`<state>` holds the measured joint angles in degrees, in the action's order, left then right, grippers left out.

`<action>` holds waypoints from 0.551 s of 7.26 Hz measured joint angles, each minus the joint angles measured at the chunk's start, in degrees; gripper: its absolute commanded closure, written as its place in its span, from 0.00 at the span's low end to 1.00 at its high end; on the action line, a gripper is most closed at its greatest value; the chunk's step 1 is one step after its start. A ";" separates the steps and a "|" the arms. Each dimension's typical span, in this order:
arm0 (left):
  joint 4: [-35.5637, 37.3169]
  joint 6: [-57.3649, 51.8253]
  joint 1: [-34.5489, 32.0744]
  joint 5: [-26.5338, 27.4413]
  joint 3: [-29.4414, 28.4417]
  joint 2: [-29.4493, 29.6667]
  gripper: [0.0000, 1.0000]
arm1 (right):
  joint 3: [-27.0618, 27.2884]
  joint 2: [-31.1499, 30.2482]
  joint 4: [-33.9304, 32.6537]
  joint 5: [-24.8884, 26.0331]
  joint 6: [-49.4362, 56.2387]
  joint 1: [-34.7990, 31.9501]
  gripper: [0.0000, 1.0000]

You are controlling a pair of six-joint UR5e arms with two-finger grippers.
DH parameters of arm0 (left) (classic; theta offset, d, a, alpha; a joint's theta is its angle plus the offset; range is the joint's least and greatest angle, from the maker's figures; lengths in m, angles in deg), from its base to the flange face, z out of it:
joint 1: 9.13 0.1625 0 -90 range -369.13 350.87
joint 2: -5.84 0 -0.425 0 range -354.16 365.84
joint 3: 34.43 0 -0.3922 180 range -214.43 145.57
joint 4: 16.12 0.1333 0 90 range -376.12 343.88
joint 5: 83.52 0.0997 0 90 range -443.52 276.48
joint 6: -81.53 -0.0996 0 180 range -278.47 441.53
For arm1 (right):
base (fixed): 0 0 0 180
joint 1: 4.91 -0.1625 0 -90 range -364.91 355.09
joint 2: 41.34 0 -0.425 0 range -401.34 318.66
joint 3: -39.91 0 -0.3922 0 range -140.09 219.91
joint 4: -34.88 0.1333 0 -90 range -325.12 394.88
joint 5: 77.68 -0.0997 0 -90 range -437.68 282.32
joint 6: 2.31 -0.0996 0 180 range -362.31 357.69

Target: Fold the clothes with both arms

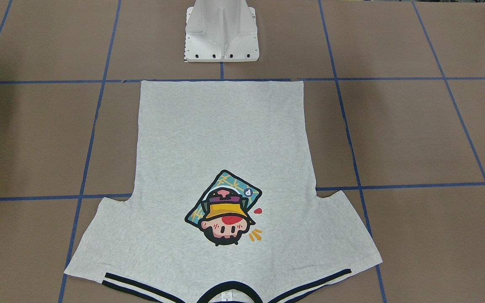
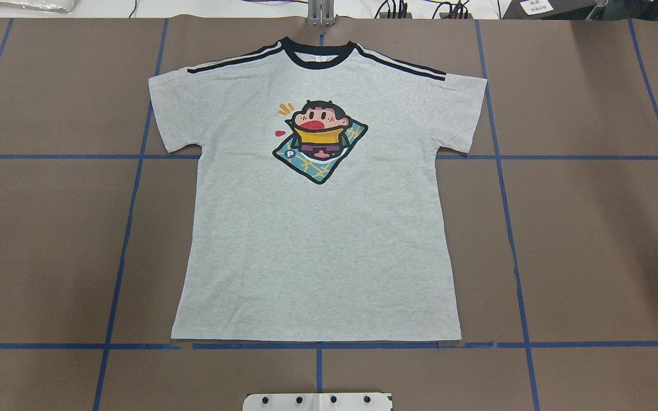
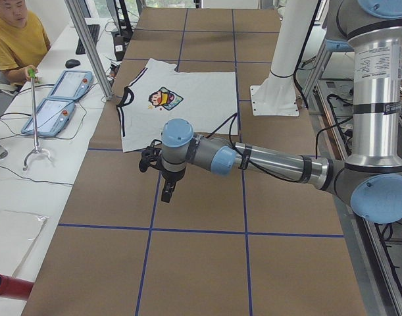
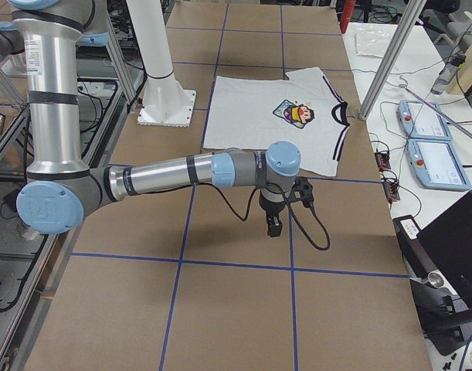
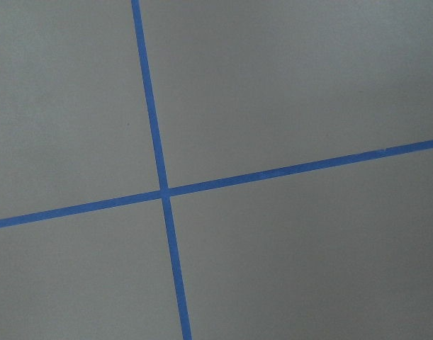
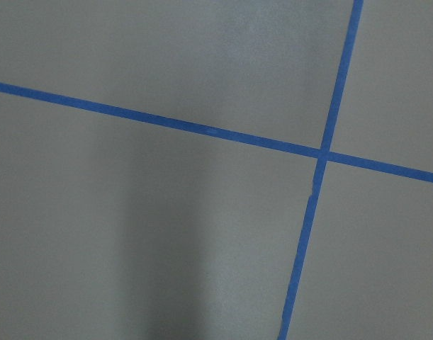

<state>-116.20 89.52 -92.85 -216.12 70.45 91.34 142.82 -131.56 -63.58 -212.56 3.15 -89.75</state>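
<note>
Brown table [image 2: 592, 245], blue tape grid [image 2: 592, 157]; grey T-shirt [image 2: 317, 245] spread flat, print up; white pedestal base [image 1: 221, 42] near hem

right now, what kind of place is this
Probably a robotics lab or data-collection station: silver-tubed left robot arm and right robot arm over a brown table gridded with blue tape, a flat grey T-shirt, blue-edged control tablets.

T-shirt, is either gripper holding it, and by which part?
Neither. The T-shirt lies flat with nothing gripping it; the left gripper and right gripper hang over bare table at its sides.

Silver arms [image 3: 273, 162], lt-blue caps [image 3: 178, 131], blk cables [image 4: 326, 238]
</note>
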 measured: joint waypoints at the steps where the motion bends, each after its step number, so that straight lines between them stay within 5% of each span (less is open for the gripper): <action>1: 0.00 0.06 -0.03 -0.06 0.32 0.00 0.00 | 0.38 -0.27 0.02 -0.06 0.01 -0.01 0.00; 4: 0.15 0.55 0.00 0.18 2.04 -0.77 0.00 | 1.17 -1.10 0.89 -1.12 -0.08 0.34 0.00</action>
<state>-116.05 90.08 -92.86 -215.94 72.49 90.57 143.99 -132.67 -62.69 -213.67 3.07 -89.42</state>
